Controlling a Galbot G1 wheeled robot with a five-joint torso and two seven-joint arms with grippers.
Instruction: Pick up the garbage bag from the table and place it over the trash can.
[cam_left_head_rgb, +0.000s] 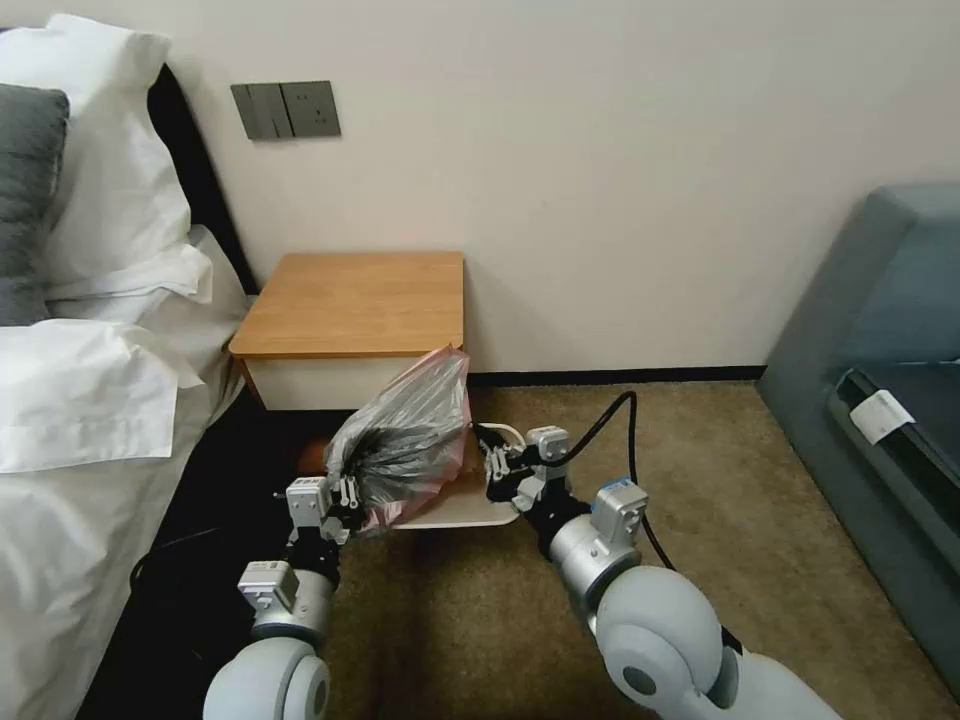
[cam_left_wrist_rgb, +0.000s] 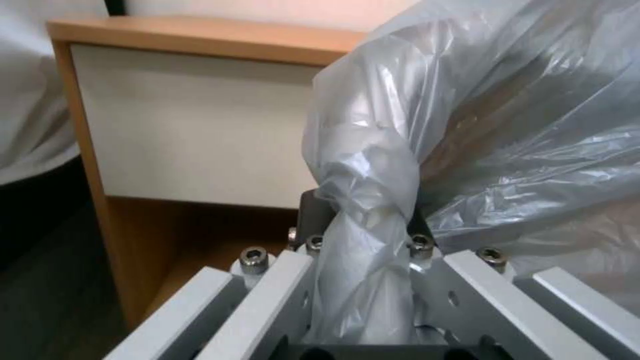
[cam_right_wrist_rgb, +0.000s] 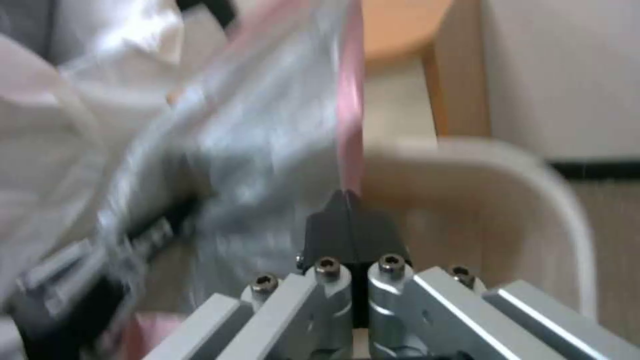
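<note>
A bed (cam_left_head_rgb: 70, 420) with white sheets is seen at the left, with white pillows (cam_left_head_rgb: 110, 160) and a grey pillow (cam_left_head_rgb: 25, 190) stacked at its head. A grey switch panel (cam_left_head_rgb: 286, 109) is mounted on the cream wall (cam_left_head_rgb: 620, 150). Brown carpet (cam_left_head_rgb: 700, 480) is laid underfoot, and a grey-blue sofa (cam_left_head_rgb: 880, 330) is set at the right.

The garbage bag (cam_left_head_rgb: 405, 440) is translucent grey with a pinkish-red rim. The table (cam_left_head_rgb: 355, 303) is orange-brown with a cream drawer front, and the trash can (cam_right_wrist_rgb: 507, 200) looks beige.
</note>
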